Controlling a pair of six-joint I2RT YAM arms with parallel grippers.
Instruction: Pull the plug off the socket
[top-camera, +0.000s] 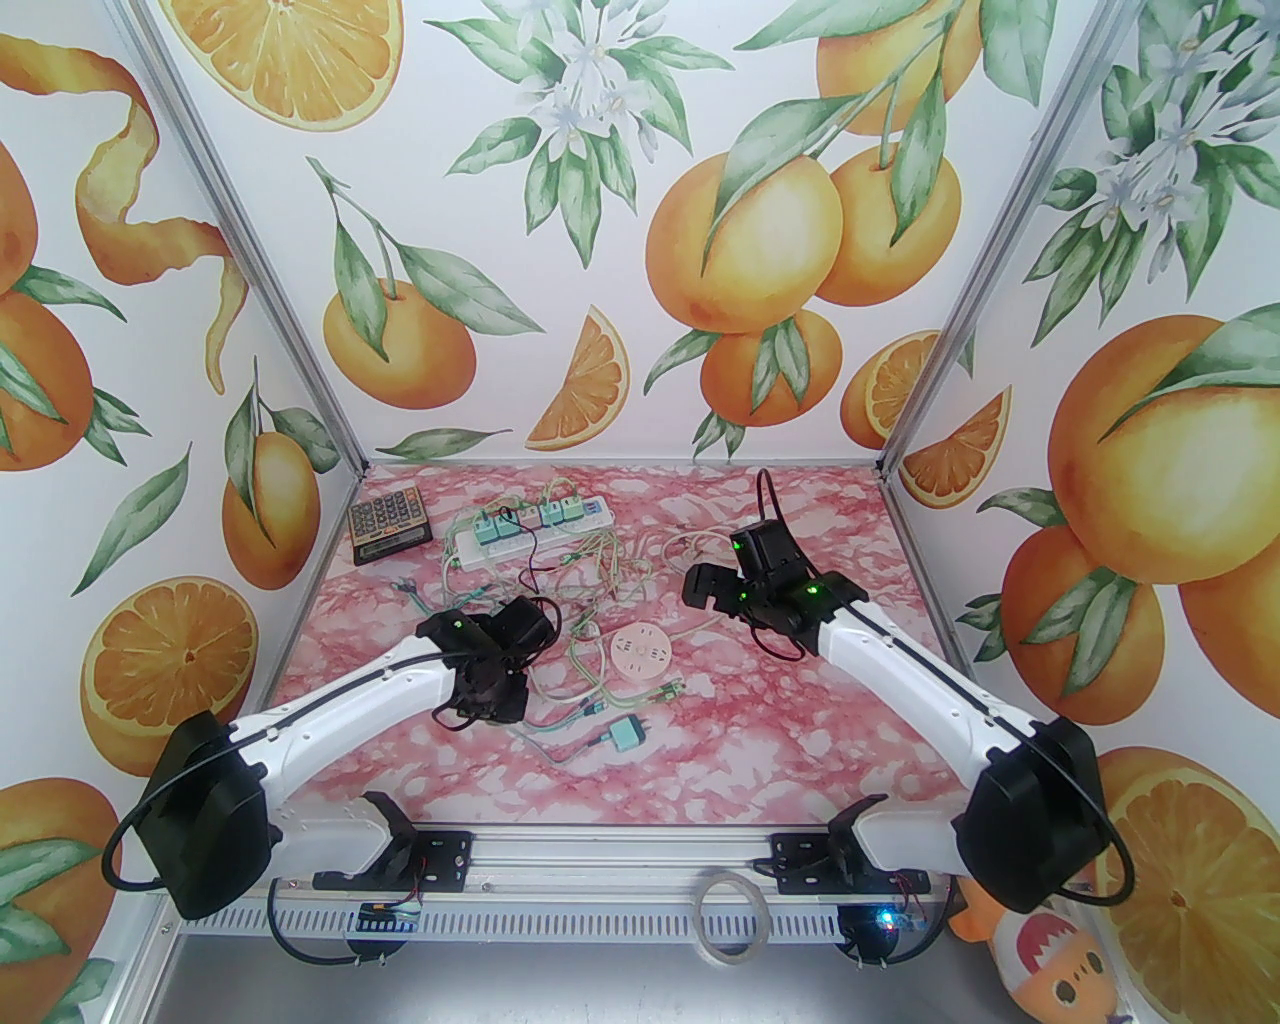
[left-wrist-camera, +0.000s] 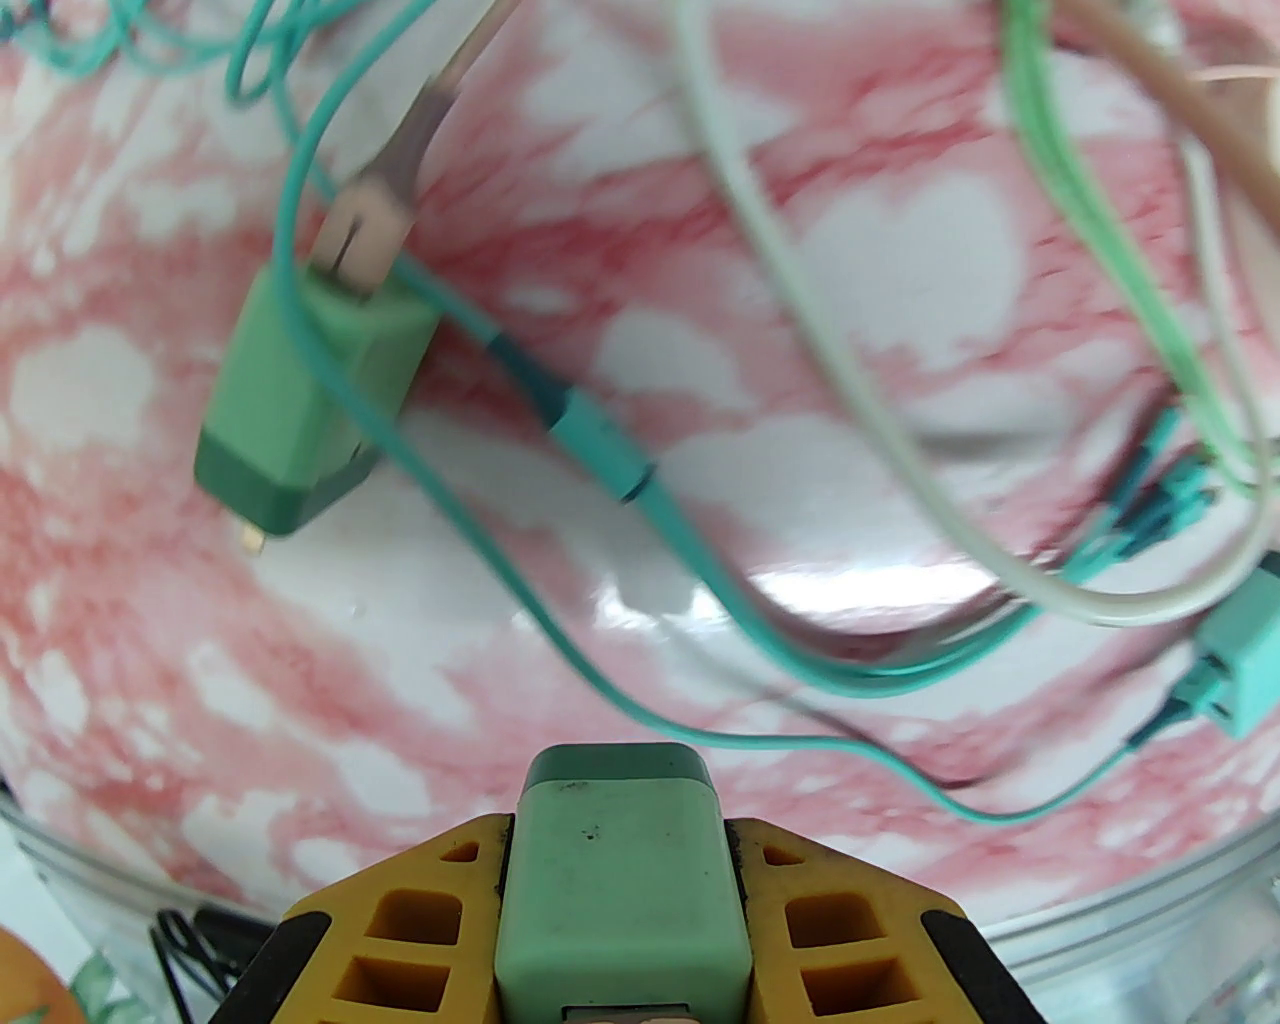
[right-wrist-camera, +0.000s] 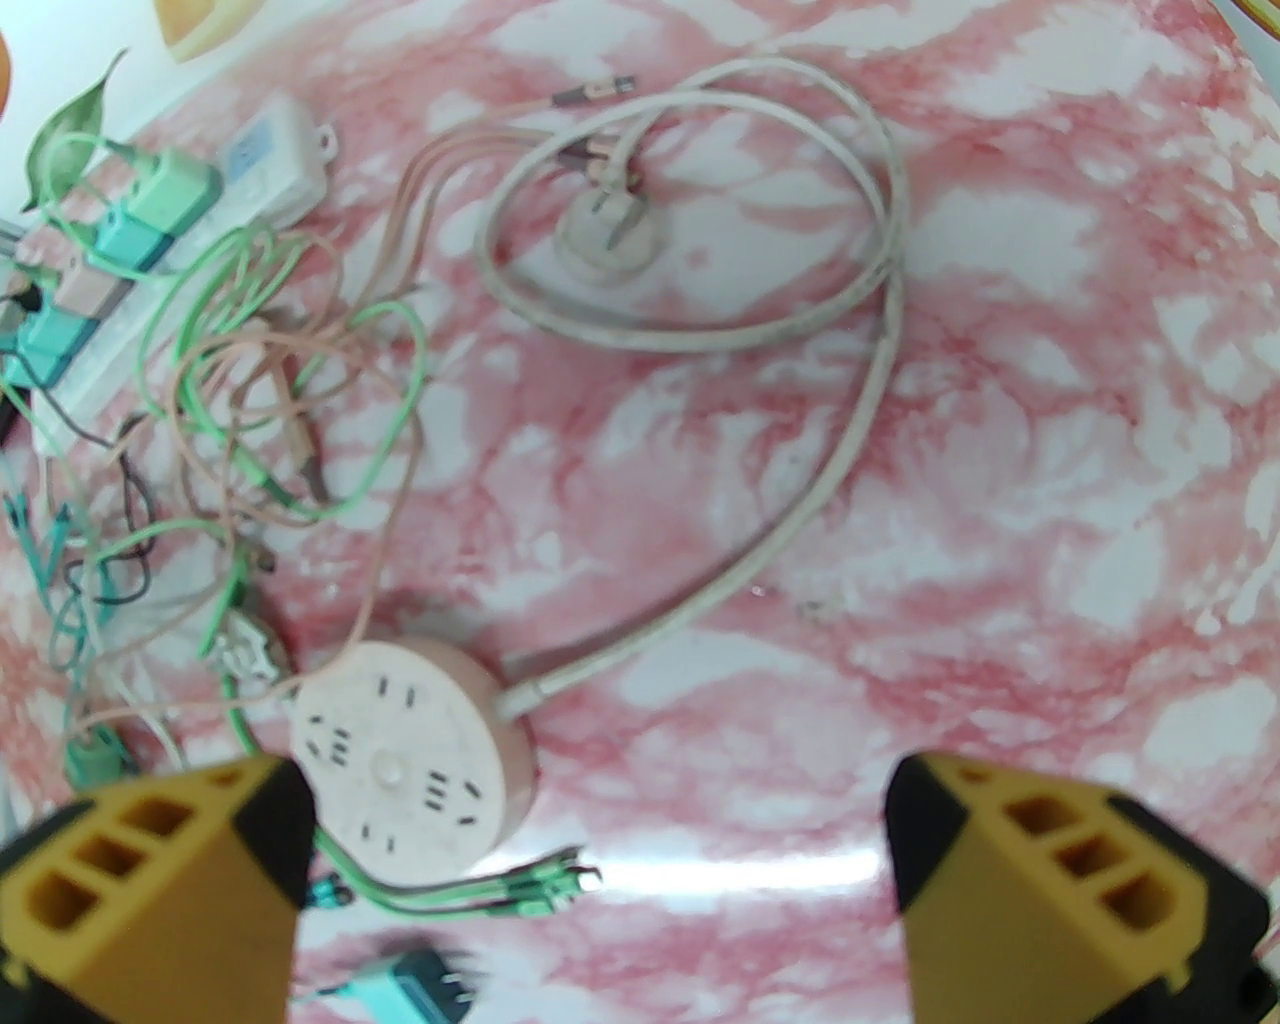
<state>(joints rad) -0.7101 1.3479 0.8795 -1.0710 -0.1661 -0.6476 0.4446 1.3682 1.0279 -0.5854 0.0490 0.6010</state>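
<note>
Between orange-printed walls (top-camera: 640, 200), over the pink marbled desk (top-camera: 760, 740), left gripper (left-wrist-camera: 620, 830) clamps a pale green plug (left-wrist-camera: 620, 900); right gripper (right-wrist-camera: 595, 800) gapes wide, empty

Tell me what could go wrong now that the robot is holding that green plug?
1. The green plug in the left jaws hangs above a tangle of teal cables. Moving it might snag them and drag the loose plug along.
2. The right jaws stand wide open over the round socket and might catch its grey cord.
</note>
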